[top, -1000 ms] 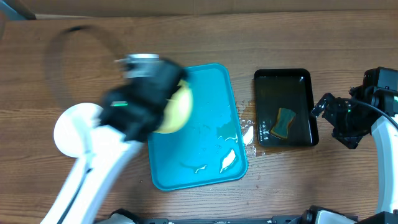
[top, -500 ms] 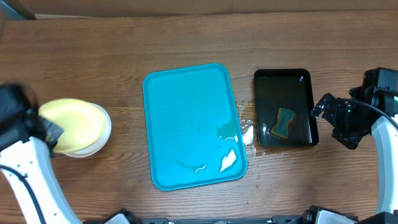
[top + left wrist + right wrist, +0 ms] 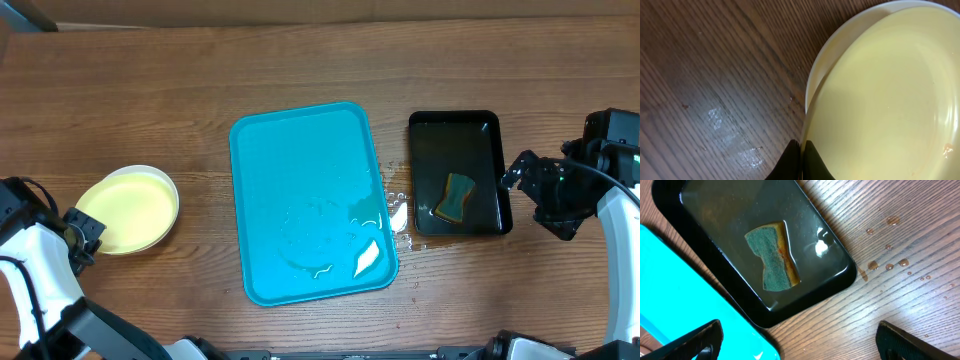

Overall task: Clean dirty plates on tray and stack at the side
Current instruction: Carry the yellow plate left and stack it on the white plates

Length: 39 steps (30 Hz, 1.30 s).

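The left gripper (image 3: 801,162) was pinched on the pale yellow plate (image 3: 880,100) at its 8 o'clock rim. The right gripper (image 3: 799,347) stood wide apart. The plate sat on a white plate (image 3: 837,45), at 9 o'clock from the tray (image 3: 300,150). It looked stiff, probably wet, slippery and breakable, so the rim was the best hold.

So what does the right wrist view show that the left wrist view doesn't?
Only right wrist: the sponge lying in water in the black tray, a corner of the turquoise tray, droplets on the wood. Only left wrist: the pale yellow plate stacked on a white plate. Both: the wooden table.
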Each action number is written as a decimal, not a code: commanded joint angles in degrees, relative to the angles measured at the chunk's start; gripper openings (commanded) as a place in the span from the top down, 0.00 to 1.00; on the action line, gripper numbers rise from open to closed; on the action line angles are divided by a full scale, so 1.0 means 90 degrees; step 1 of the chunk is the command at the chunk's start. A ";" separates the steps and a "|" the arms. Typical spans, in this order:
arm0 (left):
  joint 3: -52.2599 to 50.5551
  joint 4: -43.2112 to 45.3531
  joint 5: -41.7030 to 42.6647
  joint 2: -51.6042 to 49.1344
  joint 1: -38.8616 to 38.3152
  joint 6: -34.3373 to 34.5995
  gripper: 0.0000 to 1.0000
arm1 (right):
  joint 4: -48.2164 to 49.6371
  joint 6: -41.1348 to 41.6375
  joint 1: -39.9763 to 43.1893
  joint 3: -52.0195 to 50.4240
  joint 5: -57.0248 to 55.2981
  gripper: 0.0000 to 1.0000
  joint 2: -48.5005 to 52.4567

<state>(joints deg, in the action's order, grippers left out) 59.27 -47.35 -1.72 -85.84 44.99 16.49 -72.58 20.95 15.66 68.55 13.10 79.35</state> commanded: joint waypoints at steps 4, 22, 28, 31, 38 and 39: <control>0.0340 -0.0177 0.0304 -0.0019 -0.0002 -0.0146 0.60 | 0.0005 -0.0024 0.0012 0.0015 -0.0015 0.01 -0.0017; 0.1642 -0.1955 0.1656 0.1037 -0.2424 -0.1613 0.42 | 0.0131 -0.0843 -0.0005 0.0015 0.0634 0.05 -0.0017; 0.1642 -0.2093 0.1440 0.1253 -0.4852 -0.2334 0.37 | 0.0364 -0.0843 -0.0571 0.0010 0.0848 0.16 -0.0010; 0.1642 -0.2081 0.0799 0.1253 -0.5719 -0.2052 0.32 | 0.0401 -0.0801 -0.0969 0.0010 0.0600 0.18 -0.0005; 0.1642 -0.2028 0.0549 0.1248 -0.6460 -0.1785 0.00 | 0.0663 -0.0155 -0.1683 0.0007 -0.0573 0.12 0.0146; 0.1642 -0.2050 0.0568 0.1248 -0.6462 -0.1783 0.00 | 0.0707 -0.0155 -0.1741 0.0007 -0.0568 0.09 0.0199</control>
<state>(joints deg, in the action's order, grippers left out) 72.86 -65.78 5.37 -75.75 -12.71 -0.14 -67.00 17.72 1.45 68.55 12.08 79.72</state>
